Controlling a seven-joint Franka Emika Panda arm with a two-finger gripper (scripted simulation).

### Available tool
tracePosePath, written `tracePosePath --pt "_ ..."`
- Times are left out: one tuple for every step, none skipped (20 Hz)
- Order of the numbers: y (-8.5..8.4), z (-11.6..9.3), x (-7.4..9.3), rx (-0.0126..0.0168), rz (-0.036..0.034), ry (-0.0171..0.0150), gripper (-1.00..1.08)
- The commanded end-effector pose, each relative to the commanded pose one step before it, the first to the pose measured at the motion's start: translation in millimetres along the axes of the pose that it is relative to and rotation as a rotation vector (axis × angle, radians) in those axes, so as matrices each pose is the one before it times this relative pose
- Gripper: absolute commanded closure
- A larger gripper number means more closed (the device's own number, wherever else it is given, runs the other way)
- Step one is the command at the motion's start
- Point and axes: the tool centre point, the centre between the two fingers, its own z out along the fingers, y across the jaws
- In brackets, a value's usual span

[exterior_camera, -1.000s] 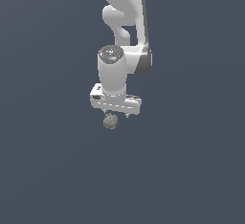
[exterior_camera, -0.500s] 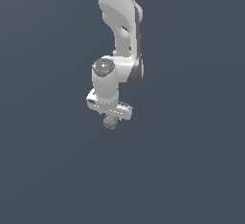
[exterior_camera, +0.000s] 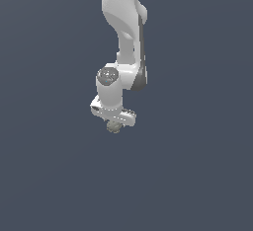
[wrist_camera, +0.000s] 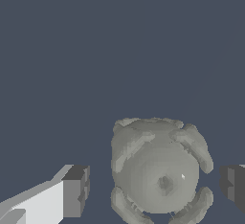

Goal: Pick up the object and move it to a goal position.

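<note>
Your gripper (exterior_camera: 114, 124) points down below the white arm (exterior_camera: 123, 22), and the lumpy grey-olive object (exterior_camera: 114, 126) sits right under its crossbar, between the fingers. In the wrist view the object (wrist_camera: 160, 168) lies between the two dark pads (wrist_camera: 75, 191), but you can see a strip of background on each side of it, wider on one side than the other, so you cannot tell from these pictures whether the pads are actually bearing on it or only flanking it. Around it there is nothing but plain dark grey, with no goal marker and no surface edge to judge height by. The risk from here, as a judgement, is the hold: the ball is bumpy and narrower than the gripper, so contact may fall on a few ridges only, off-centre. A quick swing or a sharp stop could roll it out from between the pads, and you would lose it before reaching the goal
</note>
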Motion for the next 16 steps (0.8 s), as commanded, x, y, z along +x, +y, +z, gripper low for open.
tracePosePath --pt "0.56 12.94 -0.71 -0.00039 0.00169 -0.00067 -0.92" --pt "0.09 4.02 -0.03 -0.00003 0.00049 0.00003 -0.92" --pt "0.1 3.32 0.08 -0.00002 0.00049 0.00002 -0.92" --pt "-0.17 2.62 0.11 0.0 0.0 0.0 -0.92" --pt "0.13 1.91 0.27 0.00004 0.00049 0.00002 -0.92" --pt "-0.13 1.27 0.24 0.0 0.0 0.0 -0.92" --pt "-0.09 0.7 0.21 0.0 0.0 0.0 -0.92" --pt "-0.03 0.22 0.08 0.0 0.0 0.0 -0.92" --pt "0.0 0.0 0.0 0.0 0.0 0.0 1.08" --pt "0.0 0.0 0.0 0.0 0.0 0.0 1.08" --pt "0.0 0.0 0.0 0.0 0.0 0.0 1.08" --pt "0.0 0.0 0.0 0.0 0.0 0.0 1.08" --pt "0.0 0.0 0.0 0.0 0.0 0.0 1.08" --pt "0.0 0.0 0.0 0.0 0.0 0.0 1.08" --pt "0.0 0.0 0.0 0.0 0.0 0.0 1.08" --pt "0.0 0.0 0.0 0.0 0.0 0.0 1.08"
